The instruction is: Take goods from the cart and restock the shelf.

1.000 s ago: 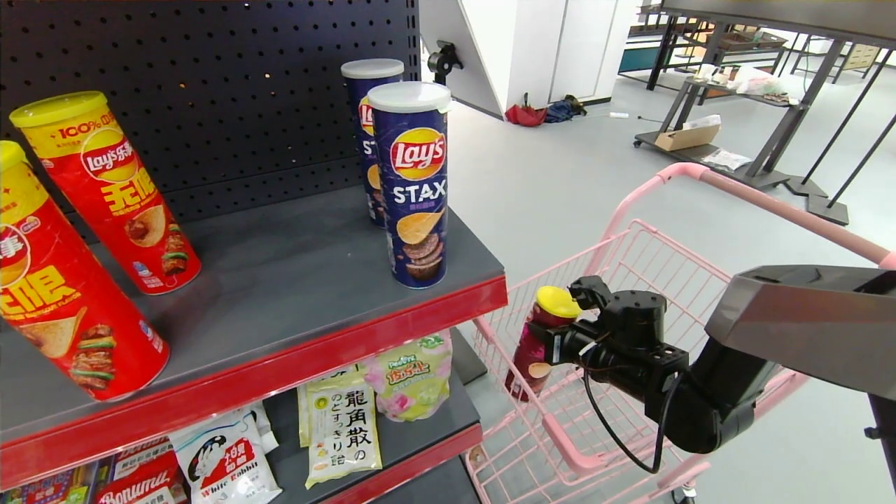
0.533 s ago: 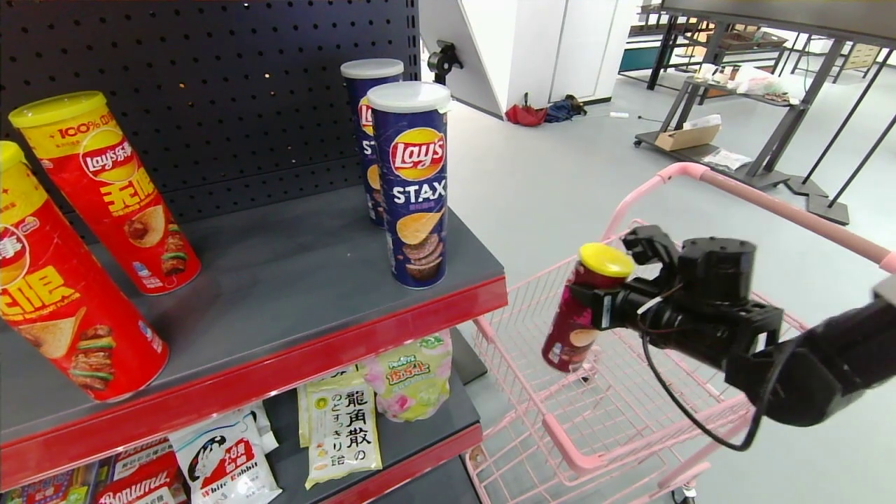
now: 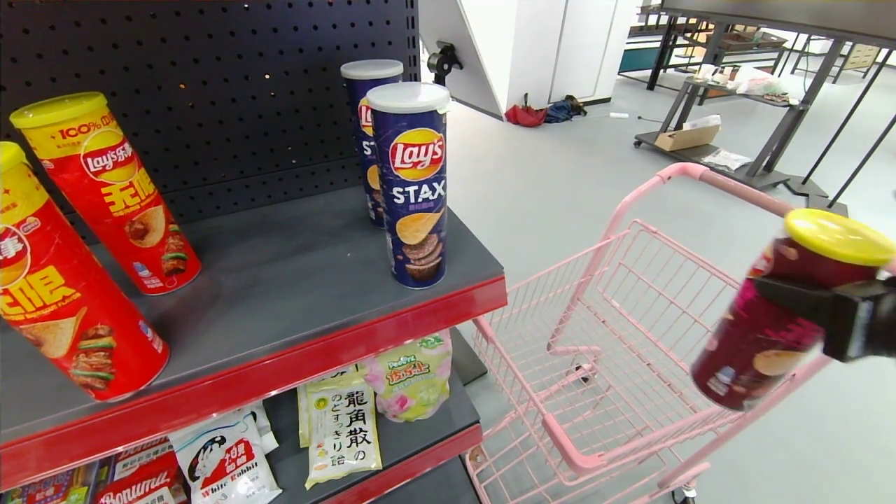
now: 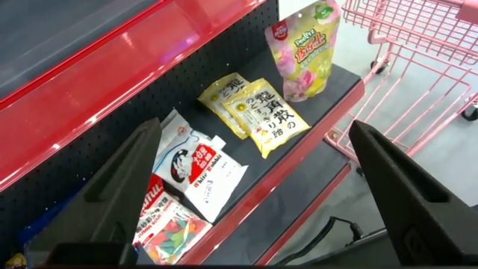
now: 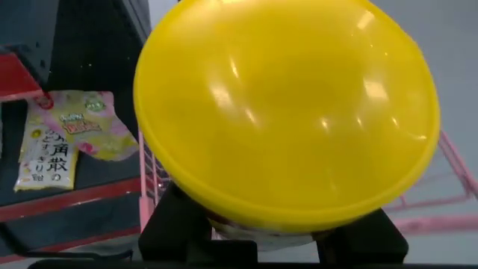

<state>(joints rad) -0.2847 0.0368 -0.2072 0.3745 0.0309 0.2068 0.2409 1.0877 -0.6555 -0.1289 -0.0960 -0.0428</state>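
Maroon chip can (image 3: 759, 343), yellow lid (image 3: 836, 236), tilted in right claw (image 3: 801, 299)

Premises: workshop room with mock shop shelf.
Red-edged pegboard shelf (image 3: 294, 280) stocked with crisp cans (image 3: 417, 189) and snack bags (image 3: 343, 434); pink shopping cart (image 3: 728, 185) alongside.

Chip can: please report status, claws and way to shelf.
Right claw shut on chip can, above pink cart. Left claw open by lower shelf. Top shelf middle bare.

R claw (image 3: 805, 301) at right, clamped round can (image 3: 752, 346), L claw (image 4: 261, 187) jaws wide apart
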